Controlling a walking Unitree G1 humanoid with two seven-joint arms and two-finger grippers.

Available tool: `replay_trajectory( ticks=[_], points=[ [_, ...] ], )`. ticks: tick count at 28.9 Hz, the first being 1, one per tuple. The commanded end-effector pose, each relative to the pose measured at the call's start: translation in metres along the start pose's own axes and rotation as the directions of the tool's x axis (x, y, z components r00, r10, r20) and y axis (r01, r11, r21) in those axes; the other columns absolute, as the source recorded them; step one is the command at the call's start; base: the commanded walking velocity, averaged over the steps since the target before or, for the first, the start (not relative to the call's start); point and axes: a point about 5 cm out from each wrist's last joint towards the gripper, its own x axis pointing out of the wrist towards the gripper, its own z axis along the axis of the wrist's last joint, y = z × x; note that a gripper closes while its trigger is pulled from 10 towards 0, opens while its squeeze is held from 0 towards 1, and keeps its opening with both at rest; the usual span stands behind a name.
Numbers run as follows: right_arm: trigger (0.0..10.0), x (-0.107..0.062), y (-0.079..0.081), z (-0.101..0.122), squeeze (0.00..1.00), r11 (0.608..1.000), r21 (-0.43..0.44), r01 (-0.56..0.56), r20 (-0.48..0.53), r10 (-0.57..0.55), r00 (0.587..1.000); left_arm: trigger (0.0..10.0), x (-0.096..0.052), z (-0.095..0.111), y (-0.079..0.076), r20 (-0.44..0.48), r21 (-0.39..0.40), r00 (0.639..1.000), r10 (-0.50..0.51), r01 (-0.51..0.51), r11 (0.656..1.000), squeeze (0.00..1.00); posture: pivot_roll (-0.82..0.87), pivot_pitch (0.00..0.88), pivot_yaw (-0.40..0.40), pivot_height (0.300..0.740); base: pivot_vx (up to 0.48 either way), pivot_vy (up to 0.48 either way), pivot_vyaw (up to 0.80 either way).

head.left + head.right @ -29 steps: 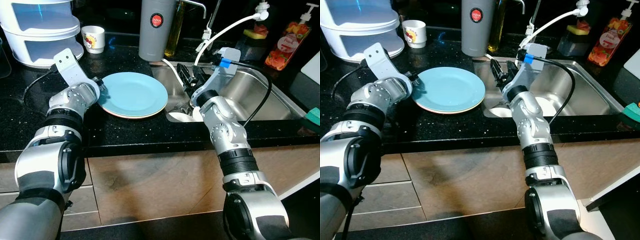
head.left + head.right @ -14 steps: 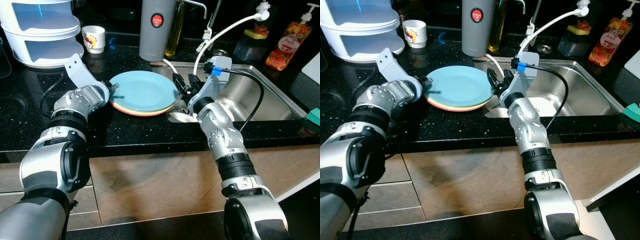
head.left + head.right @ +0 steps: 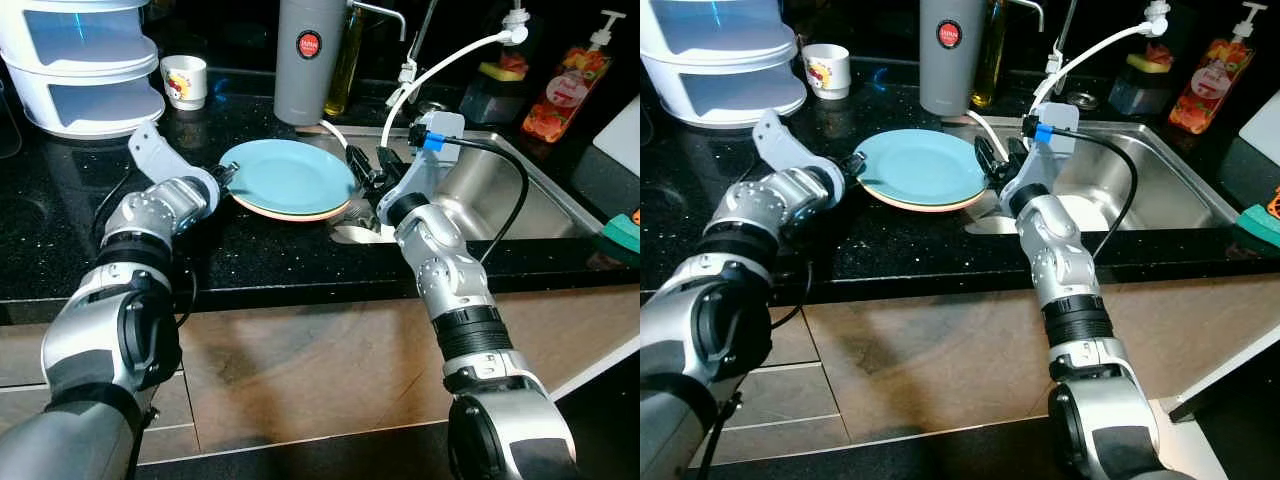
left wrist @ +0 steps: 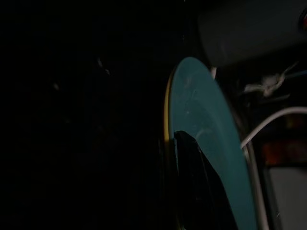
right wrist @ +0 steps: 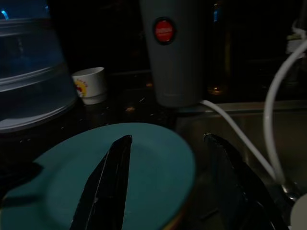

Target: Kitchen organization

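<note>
Head view: a blue plate (image 3: 290, 176) sits on the dark counter (image 3: 250, 255) beside the sink (image 3: 500, 195). Left gripper (image 3: 224, 177) pinches its rim (left wrist view: finger on plate). Right wrist view: right gripper (image 5: 175, 184) spread wide, straddling the rim. Plate not yet put away.

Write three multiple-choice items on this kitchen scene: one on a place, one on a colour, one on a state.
1. Where does the small white cup stand?
A. on the counter behind the plate
B. in the sink
C. on the plate

2. What colour is the top plate?
A. red
B. light blue
C. black

3. How is the right end effector?
A. shut on a sponge
B. shut on the hose
C. open at the plate's rim

Answers:
1 A, it sits on the black counter near the white container.
2 B, blue over a paler plate beneath.
3 C, its wrist view shows the fingers spread.
</note>
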Motion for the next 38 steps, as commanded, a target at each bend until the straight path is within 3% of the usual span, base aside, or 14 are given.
replay_trajectory(
  ticks=[1, 3, 4, 5, 6, 14, 16, 17, 18, 26, 30, 35, 37, 38],
  points=[
    [10.0, -0.001, -0.008, 0.005, 0.0, 1.0, -0.01, 0.023, 0.014, -0.023, 1.0, 0.0, -0.003, 0.011, 0.0, 0.079, -0.019, 0.996, -0.033, 0.034, 0.999, 0.0, 0.05, 0.005, -0.115, 0.74, 0.0, 0.0, 0.0],
    [10.0, -0.002, -0.009, 0.006, 0.0, 1.0, -0.011, 0.027, 0.019, -0.027, 0.999, 0.0, -0.006, 0.019, -0.008, 0.118, -0.01, 0.987, -0.111, 0.112, 0.994, 0.0, 0.05, 0.0, -0.111, 0.74, 0.0, 0.0, 0.0],
    [10.0, -0.002, -0.011, 0.007, 0.0, 0.999, -0.011, 0.03, 0.024, -0.03, 0.999, 5.5, -0.009, 0.024, -0.014, 0.138, 0.006, 0.976, -0.166, 0.167, 0.986, 0.0, 0.05, 0.0, -0.111, 0.74, 0.0, 0.0, 0.0],
    [10.0, -0.002, -0.012, 0.008, 0.0, 0.999, -0.011, 0.032, 0.026, -0.032, 0.999, 5.5, -0.011, 0.026, -0.018, 0.145, 0.018, 0.97, -0.198, 0.197, 0.98, 0.0, 0.05, 0.0, -0.108, 0.74, 0.0, 0.0, 0.0],
    [10.0, -0.003, -0.013, 0.009, 0.0, 0.999, -0.012, 0.033, 0.029, -0.033, 0.999, 10.0, -0.013, 0.028, -0.024, 0.148, 0.025, 0.959, -0.242, 0.241, 0.97, 0.0, 0.05, 0.0, -0.103, 0.74, 0.0, 0.0, 0.0],
    [10.0, -0.006, -0.017, 0.013, 0.0, 0.999, -0.019, 0.037, 0.049, -0.037, 0.998, 10.0, -0.034, 0.042, -0.043, 0.222, 0.078, 0.879, -0.422, 0.415, 0.906, 0.0, 0.05, 0.0, -0.107, 0.74, 0.0, 0.0, 0.0],
    [10.0, -0.006, -0.017, 0.015, 0.0, 0.999, -0.017, 0.036, 0.056, -0.035, 0.998, 10.0, -0.043, 0.045, -0.05, 0.239, 0.093, 0.834, -0.496, 0.489, 0.867, 0.0, 0.06, 0.0, -0.109, 0.74, 0.0, 0.0, 0.0],
    [10.0, -0.006, -0.017, 0.017, 0.0, 1.0, 0.017, 0.024, 0.069, -0.025, 0.997, 10.0, -0.059, 0.044, -0.061, 0.24, 0.14, 0.741, -0.627, 0.612, 0.778, 0.0, 0.06, 0.0, -0.109, 0.74, 0.0, 0.0, 0.0],
    [10.0, -0.005, -0.017, 0.022, 0.0, 0.994, 0.106, 0.012, 0.086, -0.022, 0.996, 10.0, -0.065, 0.042, -0.065, 0.23, 0.182, 0.702, -0.674, 0.649, 0.738, 0.0, 0.06, 0.0, -0.108, 0.74, 0.0, 0.0, 0.0],
    [10.0, -0.014, -0.01, 0.051, 0.0, 0.926, 0.328, -0.185, 0.198, 0.124, 0.972, 10.0, -0.085, 0.031, -0.076, 0.149, 0.291, 0.593, -0.791, 0.738, 0.609, 0.0, 0.05, 0.0, -0.098, 0.74, 0.0, 0.0, 0.0],
    [10.0, -0.017, -0.009, 0.056, 0.0, 0.91, 0.35, -0.222, 0.224, 0.149, 0.963, 10.0, -0.087, 0.029, -0.078, 0.129, 0.302, 0.58, -0.804, 0.749, 0.589, 0.0, 0.05, 0.0, -0.097, 0.74, 0.0, 0.0, 0.0],
    [10.0, -0.025, -0.002, 0.067, 0.0, 0.82, 0.459, -0.342, 0.295, 0.222, 0.929, 10.0, -0.095, 0.027, -0.078, 0.12, 0.321, 0.566, -0.815, 0.755, 0.572, 0.0, 0.05, 0.0, -0.094, 0.74, 0.0, 0.0, 0.0],
    [10.0, -0.025, -0.004, 0.066, 0.0, 0.822, 0.462, -0.333, 0.29, 0.215, 0.933, 10.0, -0.095, 0.027, -0.077, 0.122, 0.322, 0.568, -0.814, 0.753, 0.574, 0.0, 0.05, 0.0, -0.094, 0.74, 0.0, 0.0, 0.0],
    [10.0, -0.021, -0.012, 0.056, 0.0, 0.867, 0.442, -0.229, 0.205, 0.151, 0.967, 10.0, -0.095, 0.032, -0.075, 0.145, 0.324, 0.583, -0.799, 0.735, 0.595, 0.0, 0.06, 0.0, -0.098, 0.74, 0.0, 0.0, 0.0]
  ],
)
